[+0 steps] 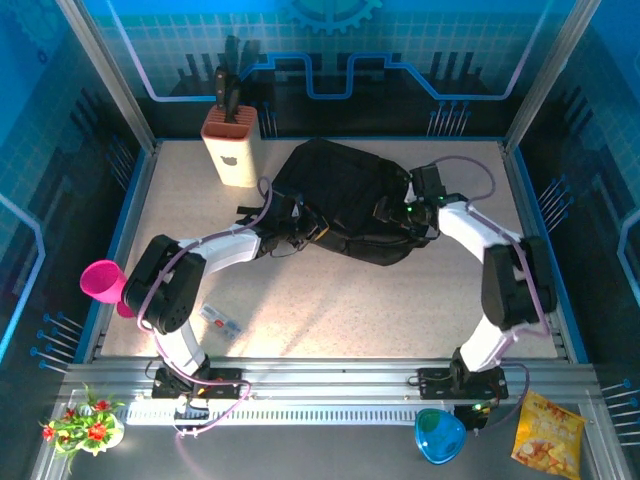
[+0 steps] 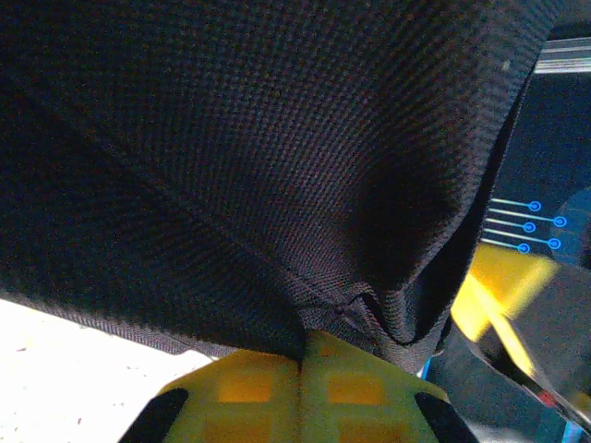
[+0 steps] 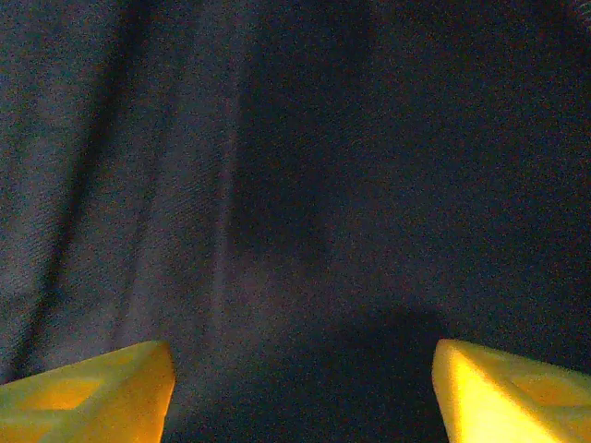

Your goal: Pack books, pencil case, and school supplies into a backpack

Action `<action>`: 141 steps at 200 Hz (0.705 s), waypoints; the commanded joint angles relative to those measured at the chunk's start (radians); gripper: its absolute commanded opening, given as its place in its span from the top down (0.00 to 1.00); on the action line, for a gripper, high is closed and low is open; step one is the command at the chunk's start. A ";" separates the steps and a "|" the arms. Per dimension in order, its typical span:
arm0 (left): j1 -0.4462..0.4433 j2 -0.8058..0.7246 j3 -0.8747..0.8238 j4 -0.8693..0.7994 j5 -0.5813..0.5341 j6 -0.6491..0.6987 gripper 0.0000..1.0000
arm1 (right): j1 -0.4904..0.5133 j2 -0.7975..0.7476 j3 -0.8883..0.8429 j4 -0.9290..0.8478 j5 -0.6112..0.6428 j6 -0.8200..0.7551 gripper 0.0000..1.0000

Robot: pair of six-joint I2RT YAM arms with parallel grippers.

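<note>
The speckled beige surface (image 1: pixel 350 310) carries a black backpack (image 1: pixel 345 205) lying near its middle, toward the far side. A cream knife block (image 1: pixel 232 150) stands at the far left corner. A small flat white packet (image 1: pixel 221 320) lies near the front left.

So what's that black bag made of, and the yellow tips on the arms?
Backpack: looks like matte woven synthetic fabric; a fine grid weave and soft folds show up close. Fingertips: probably moulded plastic, smooth and slightly glossy, with recessed pockets; possibly rubbery, hard to tell.
</note>
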 commanded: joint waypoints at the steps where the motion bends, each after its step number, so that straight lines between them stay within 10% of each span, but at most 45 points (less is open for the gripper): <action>1: -0.008 -0.004 0.025 0.005 0.046 0.026 1.00 | 0.035 -0.153 -0.042 -0.110 0.056 -0.007 0.25; 69: -0.008 0.001 0.030 0.008 0.043 0.022 1.00 | 0.316 -0.214 -0.109 -0.110 0.093 0.220 0.35; 141: -0.009 -0.002 0.027 0.003 0.060 0.025 1.00 | 0.403 -0.093 -0.089 0.012 0.107 0.323 0.38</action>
